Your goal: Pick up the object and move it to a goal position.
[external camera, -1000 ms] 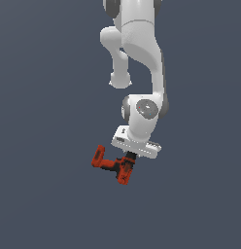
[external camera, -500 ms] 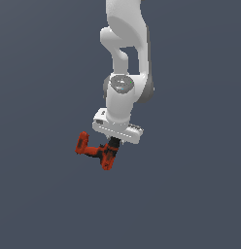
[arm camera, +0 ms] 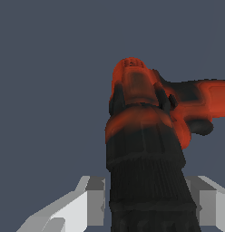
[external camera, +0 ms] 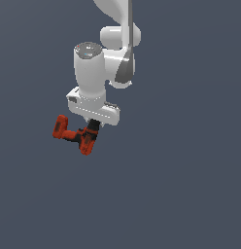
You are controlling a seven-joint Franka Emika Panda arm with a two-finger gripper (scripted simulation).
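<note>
The object, a red-orange drill (external camera: 76, 136) with black trim, hangs below the white arm in the exterior view, its blocky battery base pointing to the exterior view's left. My gripper (external camera: 93, 125) is shut on the drill at its black chuck end. In the wrist view the drill (arm camera: 146, 122) fills the middle, its black ribbed chuck nearest the camera between my white fingers (arm camera: 71, 210), and its handle and battery reaching off to one side. The fingertips are visible on either side of the chuck.
A plain dark grey-blue background surrounds the arm in both views. No other object, edge or marker shows.
The arm has swung toward the exterior view's left and turned at the wrist, carrying the drill along in the shut gripper. The drill sits a little higher and further left.
</note>
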